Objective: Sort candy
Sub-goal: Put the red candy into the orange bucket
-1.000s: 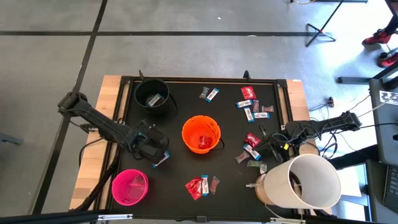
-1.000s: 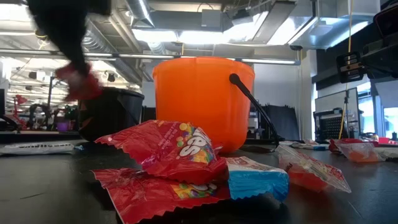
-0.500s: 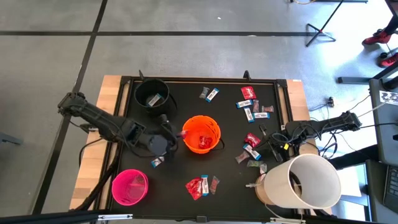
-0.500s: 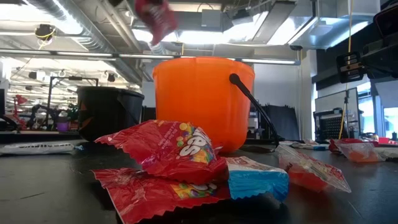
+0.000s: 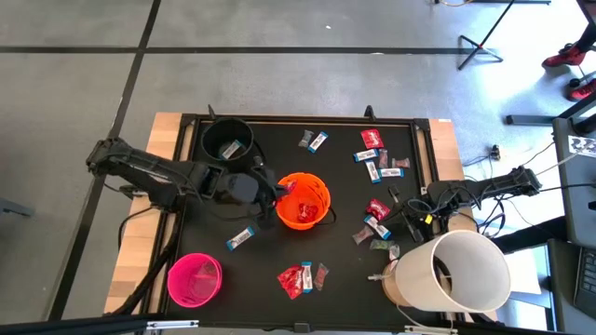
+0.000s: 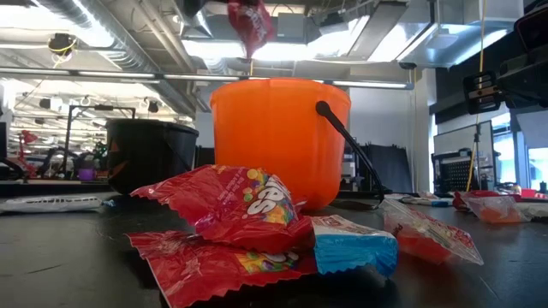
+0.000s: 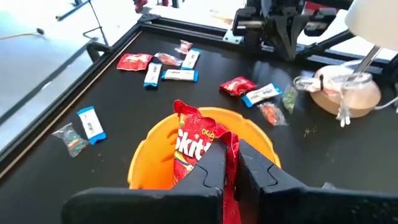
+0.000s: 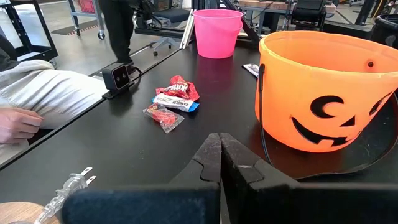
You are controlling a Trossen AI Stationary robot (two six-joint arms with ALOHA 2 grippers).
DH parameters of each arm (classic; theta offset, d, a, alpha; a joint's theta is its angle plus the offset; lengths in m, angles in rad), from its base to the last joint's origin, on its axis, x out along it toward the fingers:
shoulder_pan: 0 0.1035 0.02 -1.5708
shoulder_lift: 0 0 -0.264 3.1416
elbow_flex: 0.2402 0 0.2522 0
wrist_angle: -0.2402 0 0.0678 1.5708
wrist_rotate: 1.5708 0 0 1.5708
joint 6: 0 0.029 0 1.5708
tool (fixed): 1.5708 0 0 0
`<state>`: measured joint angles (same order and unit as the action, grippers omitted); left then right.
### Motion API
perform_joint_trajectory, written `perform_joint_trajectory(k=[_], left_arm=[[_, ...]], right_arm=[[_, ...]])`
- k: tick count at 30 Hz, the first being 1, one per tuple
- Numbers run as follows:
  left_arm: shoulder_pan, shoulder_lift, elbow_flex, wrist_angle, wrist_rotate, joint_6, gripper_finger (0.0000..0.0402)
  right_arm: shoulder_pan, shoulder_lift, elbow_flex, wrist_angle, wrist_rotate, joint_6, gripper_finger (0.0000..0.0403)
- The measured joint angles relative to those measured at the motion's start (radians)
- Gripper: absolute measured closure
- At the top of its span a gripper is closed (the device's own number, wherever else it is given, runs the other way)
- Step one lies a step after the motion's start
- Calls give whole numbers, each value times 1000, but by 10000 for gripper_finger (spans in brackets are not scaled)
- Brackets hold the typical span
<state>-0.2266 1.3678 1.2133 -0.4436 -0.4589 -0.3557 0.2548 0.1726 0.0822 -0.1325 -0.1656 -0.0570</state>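
The left pincer [image 7: 229,163] is gripping a red candy packet [image 7: 200,148] with its fingers closed on it, now holding it over the rim of the orange bucket [image 5: 302,200]; a second ago it was hovering lower left of that bucket, near a blue-and-white bar [image 5: 240,238] that is now lying uncovered on the worktop [image 5: 270,154]. More candy is lying toward the right edge [image 5: 375,220], the far edge [image 5: 314,141] and the near edge [image 5: 301,278]. The black bucket [image 5: 228,143] is sitting at the far-left corner, the pink bucket [image 5: 194,278] near-left. The right pincer [image 8: 219,152] is waiting shut by the right edge. In the right wrist view, a person's hand [image 8: 17,123] is resting beside the worktop.
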Motion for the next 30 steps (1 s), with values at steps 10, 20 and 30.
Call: perform_joint_trajectory(k=[10, 20, 30], left_arm=[[7, 96, 1, 60, 56, 26, 399], [34, 180, 1, 99, 16, 46, 385], [33, 160, 1, 99, -19, 128, 283]], right_arm=[[0, 0, 0, 1, 0, 0, 402], [0, 0, 0, 0, 0, 0, 402], [0, 0, 0, 0, 0, 0, 402]])
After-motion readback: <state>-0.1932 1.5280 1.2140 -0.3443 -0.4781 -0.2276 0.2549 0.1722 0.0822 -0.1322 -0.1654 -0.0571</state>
